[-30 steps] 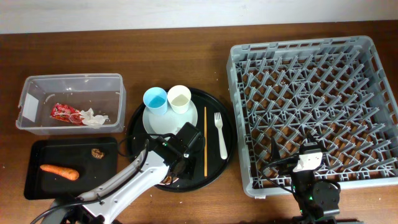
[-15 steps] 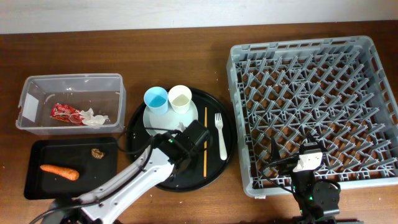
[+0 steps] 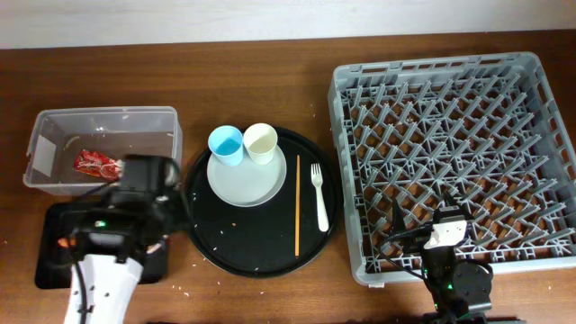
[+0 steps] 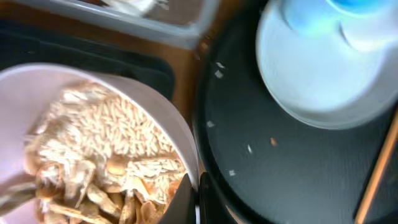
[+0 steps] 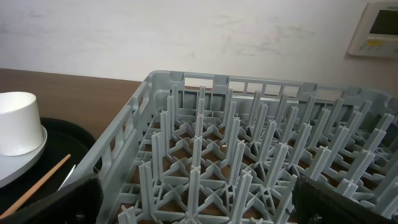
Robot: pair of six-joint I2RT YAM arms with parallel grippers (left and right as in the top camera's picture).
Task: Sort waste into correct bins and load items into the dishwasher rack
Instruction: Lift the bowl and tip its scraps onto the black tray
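From overhead, the left arm (image 3: 126,211) hangs just left of the round tray (image 3: 261,256), over the black tray (image 3: 49,270) and hiding most of it. A sliver of carrot (image 3: 63,241) shows there, and the tub (image 3: 99,117) with the wrapper (image 3: 94,163) lies beyond. The plate (image 3: 241,180), blue cup (image 3: 225,144), cream cup (image 3: 260,142), chopstick (image 3: 297,202) and fork (image 3: 319,193) wait on the round tray, and the rack (image 3: 450,153) stands to its right. In the left wrist view the left claw (image 4: 189,200) is pressed together on the rim of the bowl (image 4: 158,115), which is full of rice and scraps (image 4: 99,155) and sits just off the round tray's left edge, with the black tray showing behind it. The step looks like emptying the bowl there: keep it level until it is fully inside the black tray's rim, then tip slowly and low so nothing spills onto the bench or into the tub. In the right wrist view the right claw (image 5: 196,186) is spread wide and holds nothing, hovering at the rack's near edge.
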